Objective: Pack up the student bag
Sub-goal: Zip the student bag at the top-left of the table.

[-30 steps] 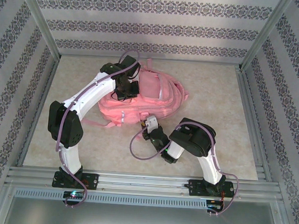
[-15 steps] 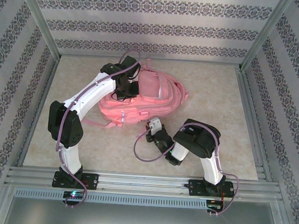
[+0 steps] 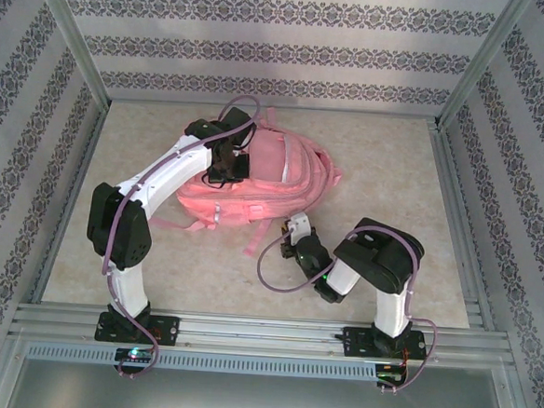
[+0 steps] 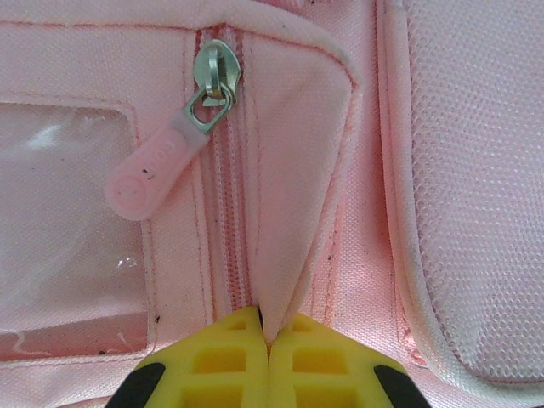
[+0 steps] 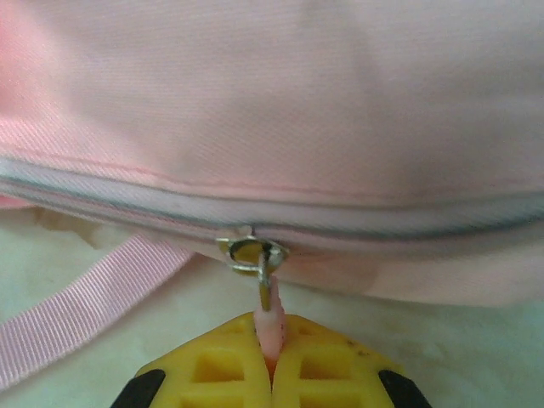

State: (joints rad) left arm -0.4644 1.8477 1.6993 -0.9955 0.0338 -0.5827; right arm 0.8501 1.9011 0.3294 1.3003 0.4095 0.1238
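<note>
Bag point(image 3: 274, 181) lies flat on the desk point(image 3: 396, 166), a little left of centre, with both arms on it. Left arm point(image 3: 166, 183) reaches over the top, its jaws clenched on a fold of pink fabric point(image 4: 293, 212) just beside a pocket zip point(image 4: 223, 212). Right arm point(image 3: 376, 258) is at the near edge, jaws clamped on the pink pull tab point(image 5: 268, 316) hanging from the main zip's slider point(image 5: 252, 252). This looks like running the main zip, though whether it is opening or closing I cannot tell. To do it well, the right arm should draw along the line of the teeth, not out away from the bag, while the left keeps its pinch firm so the soft body doesn't slide or bunch. Watch that loose strap point(image 5: 76, 310) on the desk just left of the slider, as it could catch. The other pull tab point(image 4: 157, 174), the clear window point(image 4: 64, 212) and the mesh panel point(image 4: 476, 170) sit out of the way.
</note>
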